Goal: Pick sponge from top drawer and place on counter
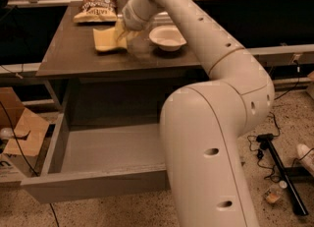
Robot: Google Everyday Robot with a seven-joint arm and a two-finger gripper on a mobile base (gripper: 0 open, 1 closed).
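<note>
The pale-yellow sponge (107,40) rests on the dark counter (68,54), left of centre. Its right edge curls up into my gripper (120,30), which is opening at that edge just above the tabletop. The arm reaches in from the lower right and over the table. The top drawer (93,185) is pulled wide open below the counter. Its grey interior (108,148) shows nothing inside. My arm's big lower link hides the drawer's right part.
A white bowl (168,38) stands on the counter just right of the gripper. A chip bag (95,7) lies at the counter's back edge. A cardboard box (22,135) sits on the floor left of the drawer. Cables and a black stand (277,164) lie at right.
</note>
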